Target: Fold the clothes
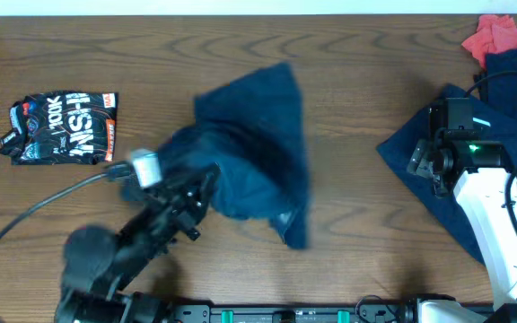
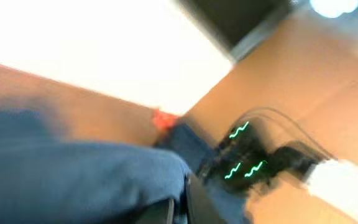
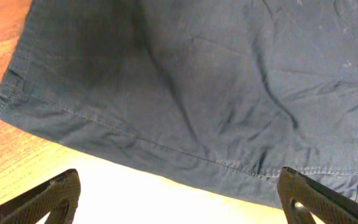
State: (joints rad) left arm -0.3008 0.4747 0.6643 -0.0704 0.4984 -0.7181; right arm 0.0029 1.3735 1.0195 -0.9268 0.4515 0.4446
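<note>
Left claw (image 1: 206,181) pinches garment (image 1: 258,126) near snack bag (image 1: 61,126); right claw (image 3: 179,190) spread above second garment (image 3: 229,81).

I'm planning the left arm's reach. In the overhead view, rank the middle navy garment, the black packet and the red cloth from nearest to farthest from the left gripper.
1. Middle navy garment, right at the left gripper.
2. Black packet, out to the left.
3. Red cloth, far top-right corner.

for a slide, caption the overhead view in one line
Left claw at a central navy garment, right claw over a second garment, black bag at left.
</note>
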